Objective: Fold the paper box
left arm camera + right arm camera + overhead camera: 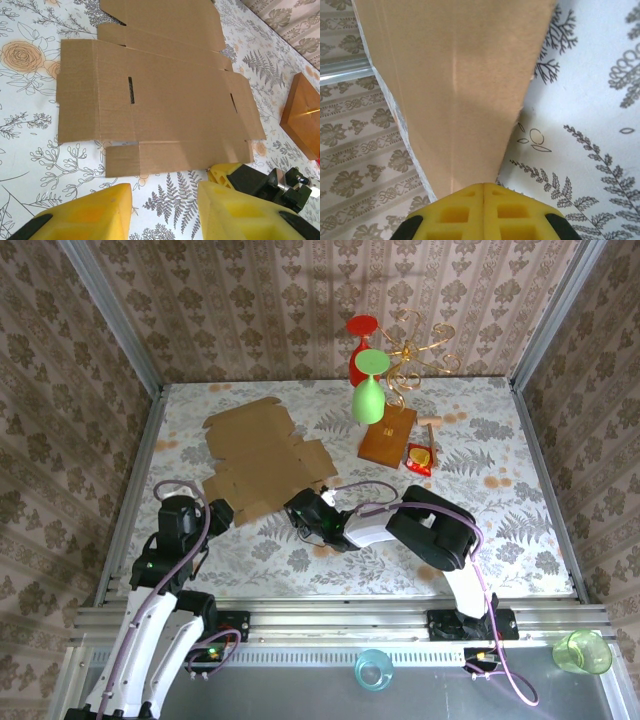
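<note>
Two risks noted. First, the right end effector [483,192] pinches only a thin margin of cardboard, so the flap could slip out or crease off its score line as it is raised. Second, nothing pins the rest of the sheet, so the whole paper box [262,455] might slide or lift across the worktop [480,500] instead of bending.

Paper box: flat, unfolded, left of centre in the top view.

Right end effector: fingers pressed fully together on a cardboard flap, probably the sheet's lower-right one; the close wrist view makes this uncertain.

Left end effector [164,194]: fingers partly apart at the bottom of its wrist view, holding nothing, just short of the sheet's lower edge.
</note>
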Available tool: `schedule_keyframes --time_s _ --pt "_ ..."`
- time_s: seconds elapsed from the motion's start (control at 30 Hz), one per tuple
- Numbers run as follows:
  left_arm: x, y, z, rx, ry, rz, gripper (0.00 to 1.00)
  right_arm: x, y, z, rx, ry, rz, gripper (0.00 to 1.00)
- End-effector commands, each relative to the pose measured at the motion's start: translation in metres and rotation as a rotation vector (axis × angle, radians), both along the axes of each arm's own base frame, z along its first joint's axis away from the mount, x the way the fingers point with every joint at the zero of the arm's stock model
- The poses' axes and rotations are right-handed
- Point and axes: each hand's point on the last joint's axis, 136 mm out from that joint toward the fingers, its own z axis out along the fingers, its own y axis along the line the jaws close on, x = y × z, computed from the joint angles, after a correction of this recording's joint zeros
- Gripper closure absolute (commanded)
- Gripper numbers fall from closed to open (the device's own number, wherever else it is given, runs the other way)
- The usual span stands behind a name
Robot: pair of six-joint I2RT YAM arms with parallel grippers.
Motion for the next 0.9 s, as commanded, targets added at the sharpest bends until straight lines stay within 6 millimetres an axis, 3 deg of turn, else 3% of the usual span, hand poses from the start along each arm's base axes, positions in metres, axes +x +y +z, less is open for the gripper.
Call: schedule_keyframes --time_s 0.0,0.17,0.23,0.43,0.6,0.7,0.87 --pt "-0.001 -0.003 0.015 -0.032 -0.025 -0.004 0.61 0.012 -0.01 0.007 -0.037 -0.067 -0.055 1.0" --pt "-0.001 -0.004 0.012 -0.05 -0.015 0.004 0.58 0.014 -0.015 0.022 -0.04 -0.11 -0.065 1.0" --pt "0.0 -0.003 0.004 -0.069 0.009 0.03 0.49 0.014 -0.016 0.025 -0.032 -0.115 -0.068 1.0" --pt "0.015 -0.003 -0.025 -0.166 0.087 0.131 0.35 0.009 -0.018 0.03 -0.02 -0.104 -0.062 1.0" --pt "0.036 0.012 -0.049 -0.267 0.156 0.279 0.37 0.006 -0.026 0.038 -0.093 -0.106 -0.042 1.0" --pt "0.048 0.023 -0.061 -0.335 0.179 0.352 0.38 0.007 -0.03 0.043 -0.147 -0.101 -0.018 0.92" --pt "0.075 0.056 -0.056 -0.195 0.174 0.386 0.44 0.01 -0.036 0.045 -0.201 -0.103 0.004 0.82"
